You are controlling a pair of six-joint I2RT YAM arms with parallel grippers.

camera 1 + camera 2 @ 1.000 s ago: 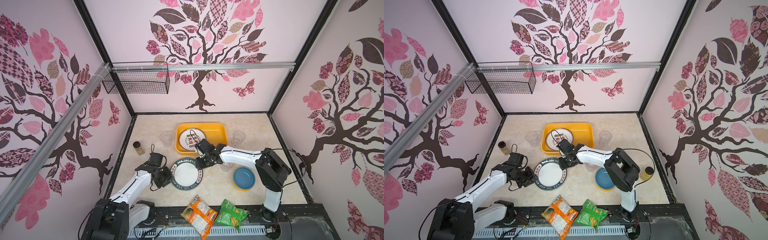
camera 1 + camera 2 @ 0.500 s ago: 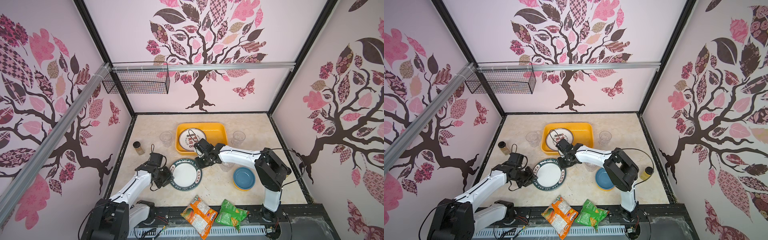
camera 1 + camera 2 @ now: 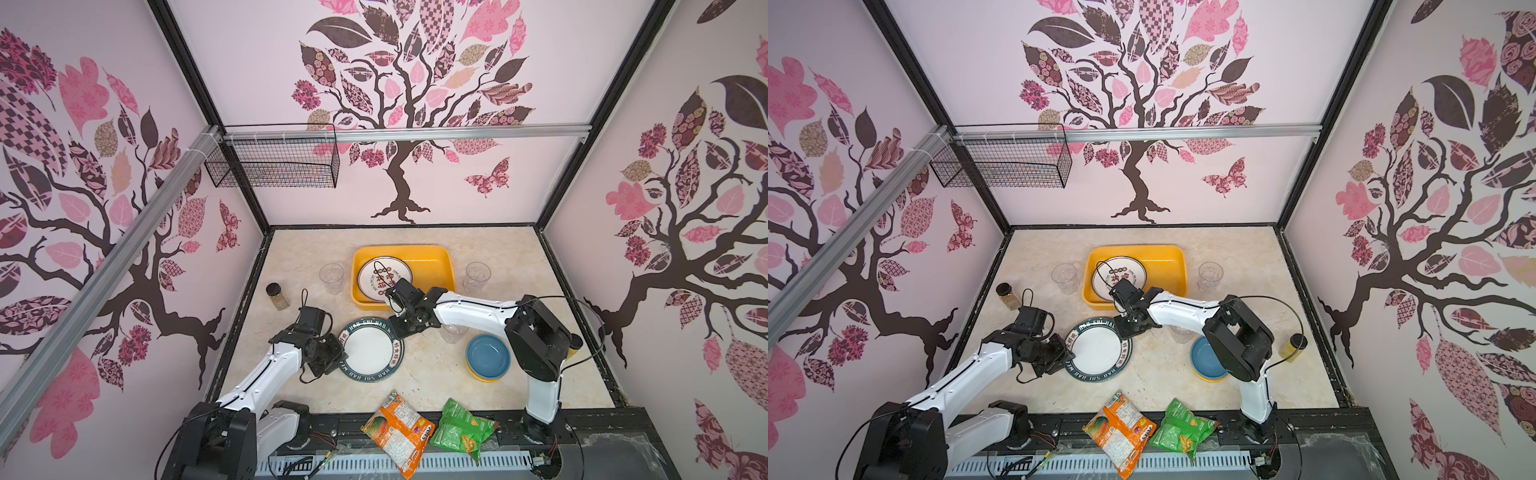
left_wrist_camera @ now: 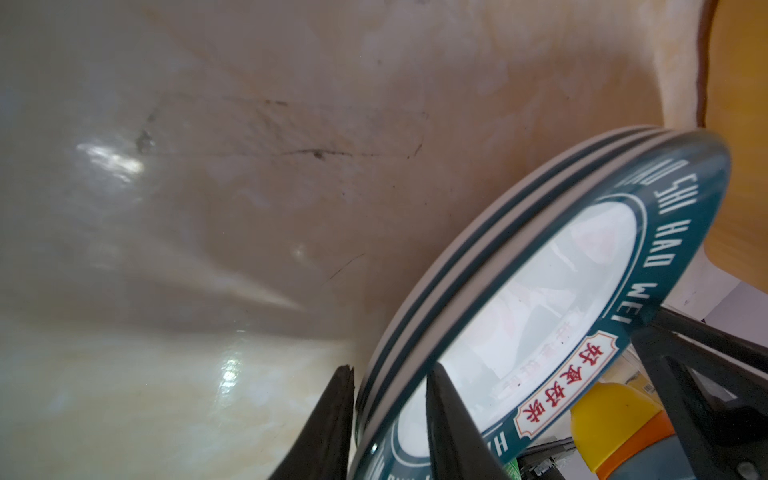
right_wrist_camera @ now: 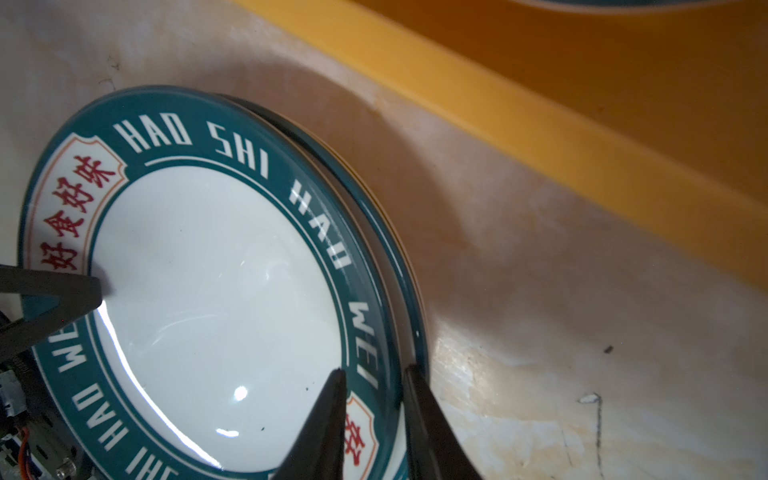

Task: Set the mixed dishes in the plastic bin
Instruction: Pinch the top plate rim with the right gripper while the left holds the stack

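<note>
Presently, item: green-rimmed plate stack, between both grippers, just short of the yellow bin
Left gripper: pinching its near-left rim
Right gripper: pinching the opposite rim, bin side
Bearing: bin lies straight beyond the Right gripper; that arm nearer

Clear cup half behind right arm

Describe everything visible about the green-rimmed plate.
The green-rimmed plate is round and glossy, ceramic-looking, with a white centre, white letters HAO SHI HAO WEI and red Chinese characters on its dark green rim. It tops a stack of like plates on the table, near the yellow bin. The left pincer and right pincer straddle its rim on opposite sides; clamping is unclear.
</note>
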